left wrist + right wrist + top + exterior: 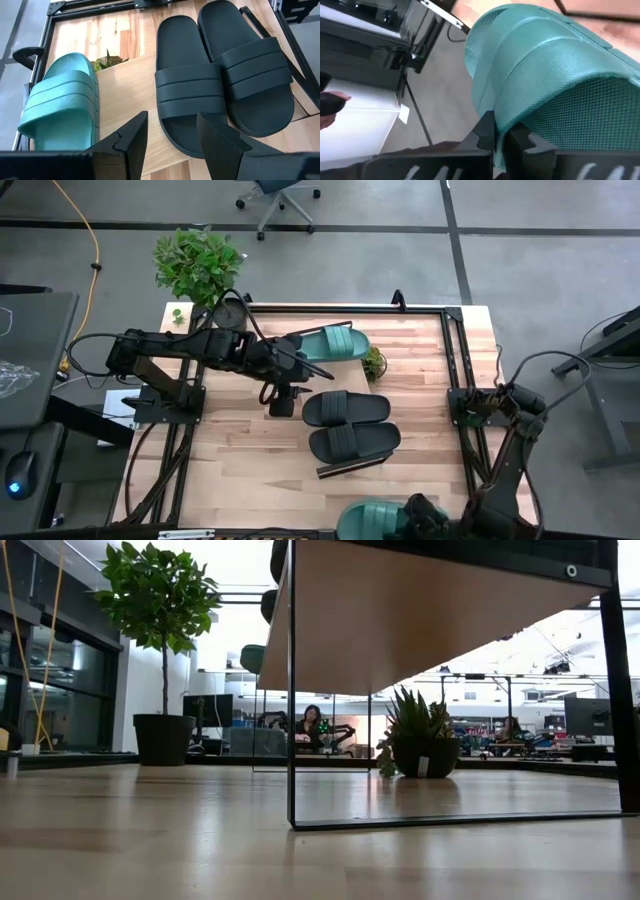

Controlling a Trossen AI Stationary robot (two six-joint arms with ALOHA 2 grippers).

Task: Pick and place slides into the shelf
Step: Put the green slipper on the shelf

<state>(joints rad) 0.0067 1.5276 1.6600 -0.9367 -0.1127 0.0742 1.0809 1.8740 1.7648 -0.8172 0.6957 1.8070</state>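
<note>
Near the worktop's centre: the left gripper (pixel 283 402) is held over the shelf (pixel 400 355), its fingers (pixel 131 142) partly open with nothing between them.
Black slides: two black slides (pixel 346 408) (pixel 353 443) are laid side by side on the shelf plank, touching along their sides; the left gripper is just beside the toe end of the nearer one (pixel 187 87).
Teal slide on shelf: one teal slide (pixel 331 344) is set toward the worktop's far edge, apart from the black pair.
Worktop's near edge: the right gripper (pixel 425 515) is closed narrowly on the second teal slide (pixel 375 518), pinched at its edge (pixel 545 80).
Small plant: a small plant (pixel 373 364) is seen beside the far teal slide.
</note>
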